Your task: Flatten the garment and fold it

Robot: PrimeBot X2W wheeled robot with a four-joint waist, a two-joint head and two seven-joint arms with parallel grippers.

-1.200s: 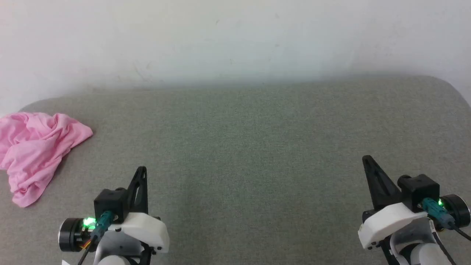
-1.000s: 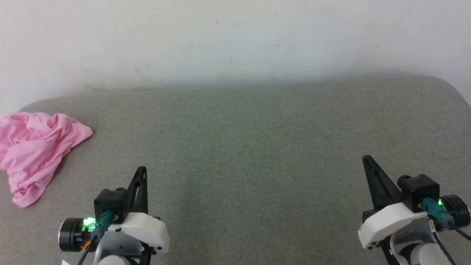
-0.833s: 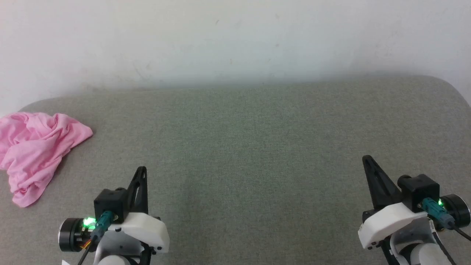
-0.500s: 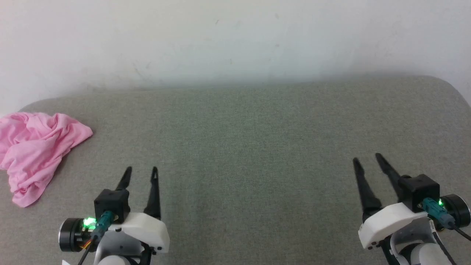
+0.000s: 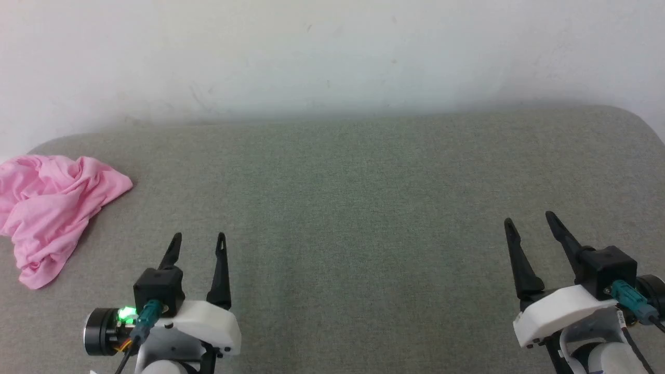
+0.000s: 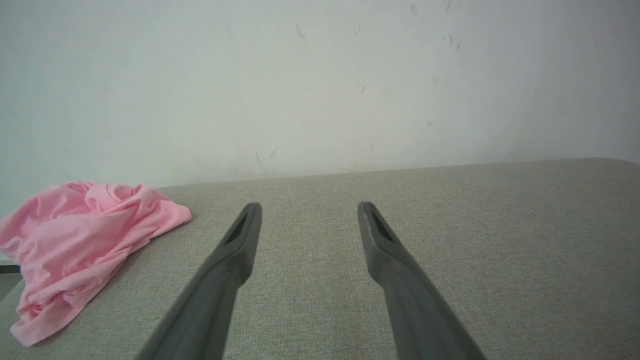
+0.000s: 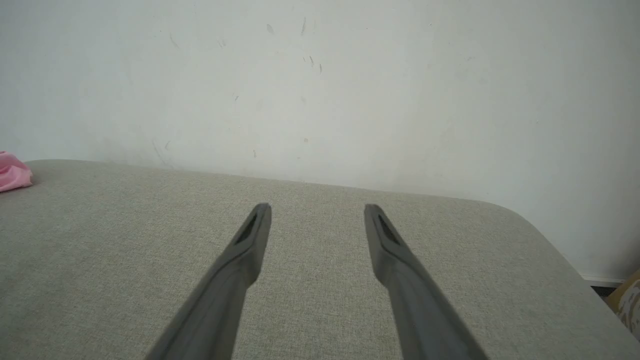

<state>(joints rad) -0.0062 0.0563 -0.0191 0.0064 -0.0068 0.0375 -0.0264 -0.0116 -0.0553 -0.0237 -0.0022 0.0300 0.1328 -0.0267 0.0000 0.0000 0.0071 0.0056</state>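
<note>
Stretching across the head view, a grey-green fabric-covered counter (image 5: 353,208) with rounded far corners met a plain white wall (image 5: 332,52) marked by a few faint scuffs. In the right wrist view a tan patterned object (image 7: 631,297), too cropped to identify, showed past the counter's right edge, below its level.

The pink garment (image 5: 52,208) lay crumpled in a loose heap at the counter's far left edge, one pointed flap reaching toward the middle and part of it cut off by the frame. The left gripper (image 5: 200,235) hovered at the near left with its two dark fingers spread apart and holding nothing. The garment sat to their left and somewhat farther back, near but not touching, with open counter fabric between. The right gripper (image 5: 529,217) hovered at the near right, its fingers likewise spread and holding nothing. It was well apart from the garment, almost the whole counter lying between them.
</note>
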